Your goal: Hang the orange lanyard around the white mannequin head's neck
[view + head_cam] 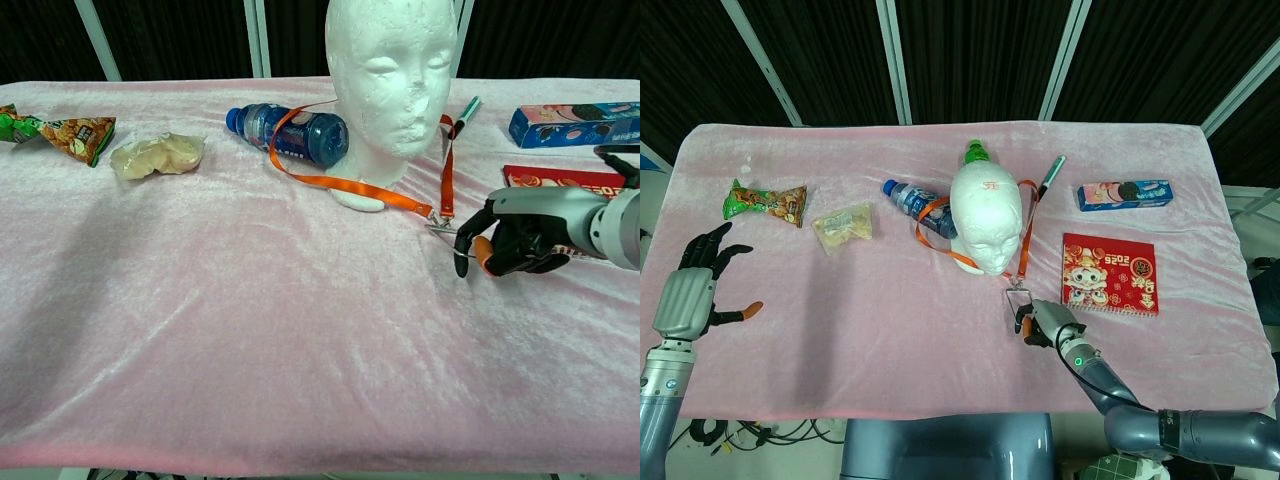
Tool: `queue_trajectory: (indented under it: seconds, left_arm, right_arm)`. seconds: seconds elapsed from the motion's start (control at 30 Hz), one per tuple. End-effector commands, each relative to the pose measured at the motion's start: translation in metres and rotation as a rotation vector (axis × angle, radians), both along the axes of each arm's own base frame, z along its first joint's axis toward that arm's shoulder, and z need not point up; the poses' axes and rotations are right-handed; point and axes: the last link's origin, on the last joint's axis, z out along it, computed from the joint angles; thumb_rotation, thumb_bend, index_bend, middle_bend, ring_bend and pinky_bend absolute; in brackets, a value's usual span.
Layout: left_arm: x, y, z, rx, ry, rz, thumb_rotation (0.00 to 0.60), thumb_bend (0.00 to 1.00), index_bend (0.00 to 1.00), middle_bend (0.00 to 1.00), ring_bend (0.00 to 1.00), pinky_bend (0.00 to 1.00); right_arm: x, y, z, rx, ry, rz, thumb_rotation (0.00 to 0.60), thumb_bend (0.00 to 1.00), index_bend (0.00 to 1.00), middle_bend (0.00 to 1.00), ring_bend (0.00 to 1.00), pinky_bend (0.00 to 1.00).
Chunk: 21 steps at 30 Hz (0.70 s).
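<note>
On the pink cloth-covered table (890,320), my right hand (515,240) pinches the orange fabric lanyard (350,185) by its metal clip; my left hand (695,290) hangs spread, holding nothing

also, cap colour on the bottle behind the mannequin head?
Green. The cap of the bottle shows above the mannequin head, best in the head view.

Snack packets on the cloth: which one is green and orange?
The far-left packet, green and orange with printed pictures. The packet beside it is clear with pale contents.
</note>
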Motion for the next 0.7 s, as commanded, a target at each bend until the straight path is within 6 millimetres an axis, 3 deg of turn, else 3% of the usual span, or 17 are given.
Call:
queue_trajectory:
  seconds: [0.03,0.37,0.7]
  left_arm:
    - [0.0,0.0,0.0,0.001,0.002,0.0,0.6,0.03,0.26,0.02,0.0,0.0]
    - [-0.001,0.0,-0.001,-0.002,0.003,0.003,0.6,0.03,0.26,0.02,0.0,0.0]
    - [-0.001,0.001,-0.002,-0.002,0.003,0.001,0.6,0.03,0.26,0.02,0.0,0.0]
  right_arm:
    - [0.003,0.011,-0.002,0.02,0.0,0.017,0.6,0.99,0.58,1.0,1.0,1.0]
    - [0.013,0.036,-0.014,0.083,-0.012,0.062,0.6,0.99,0.58,1.0,1.0,1.0]
    - [0.029,0.042,-0.029,0.1,-0.047,0.084,0.6,0.99,0.58,1.0,1.0,1.0]
